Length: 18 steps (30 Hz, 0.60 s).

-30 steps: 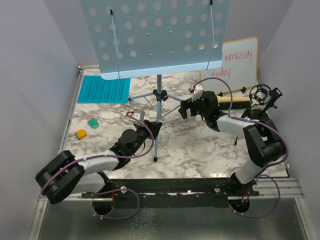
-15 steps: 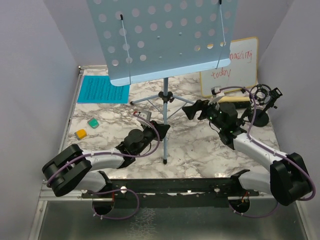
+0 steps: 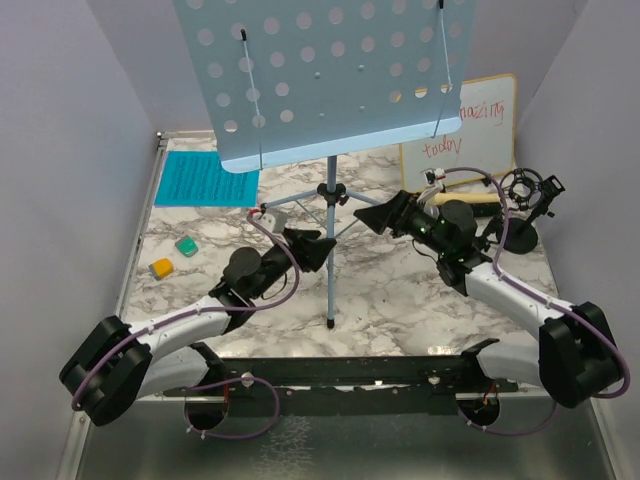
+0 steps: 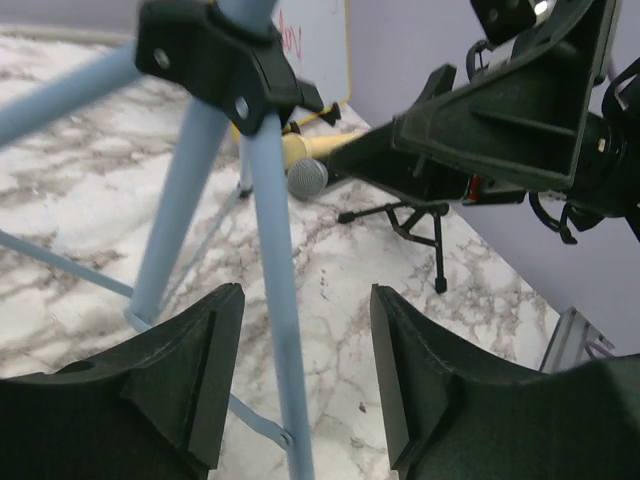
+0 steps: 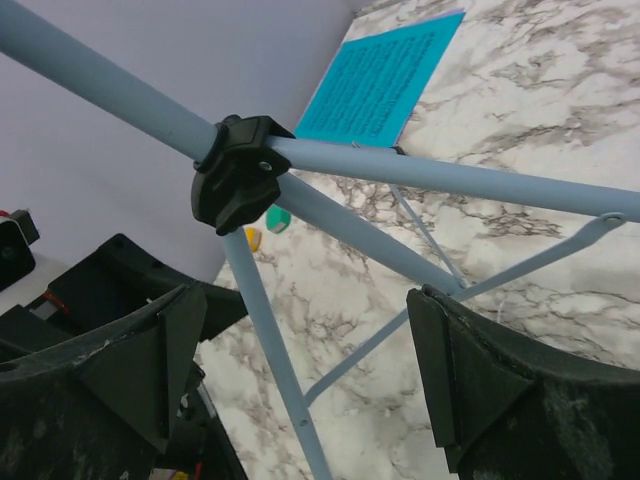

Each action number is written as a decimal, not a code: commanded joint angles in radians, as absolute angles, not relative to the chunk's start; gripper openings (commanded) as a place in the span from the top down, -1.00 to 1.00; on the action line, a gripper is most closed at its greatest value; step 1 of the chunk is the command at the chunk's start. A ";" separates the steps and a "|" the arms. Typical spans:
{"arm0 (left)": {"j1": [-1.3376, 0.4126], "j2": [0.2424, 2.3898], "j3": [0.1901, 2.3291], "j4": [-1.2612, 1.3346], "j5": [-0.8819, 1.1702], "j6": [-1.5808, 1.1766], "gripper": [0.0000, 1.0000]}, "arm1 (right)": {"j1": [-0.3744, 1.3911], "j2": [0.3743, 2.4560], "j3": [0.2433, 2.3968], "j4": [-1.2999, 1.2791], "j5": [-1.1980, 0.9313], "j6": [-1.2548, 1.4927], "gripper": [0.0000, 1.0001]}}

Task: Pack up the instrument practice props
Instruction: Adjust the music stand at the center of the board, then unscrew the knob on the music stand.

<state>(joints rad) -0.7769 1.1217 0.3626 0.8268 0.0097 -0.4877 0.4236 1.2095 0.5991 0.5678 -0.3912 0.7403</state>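
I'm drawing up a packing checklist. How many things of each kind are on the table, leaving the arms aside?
Music rack: 1
Cyan sheet: 1
Microphones: 2 (black studio microphone, cream handheld microphone)
Blocks: 2 (green block, orange block)
Whiteboard: 1
Total: 7

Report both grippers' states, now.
Left gripper: open, just short of a leg of the music rack, gripping nothing.
Right gripper: open, empty, by the rack's black hub.
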 commanded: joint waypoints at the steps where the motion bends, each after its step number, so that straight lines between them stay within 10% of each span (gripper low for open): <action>1: -0.644 1.095 0.426 0.828 0.224 -0.437 -0.23 | 0.420 1.261 0.648 0.632 -0.465 0.865 -0.76; 18: -0.392 1.424 0.679 1.216 0.611 -0.556 -0.32 | 0.420 1.448 0.800 0.670 -0.542 0.991 -0.40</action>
<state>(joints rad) -0.4232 1.3491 0.6025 1.0569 0.4751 -0.5201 0.4236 1.4147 0.7506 0.6495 -0.4976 0.9562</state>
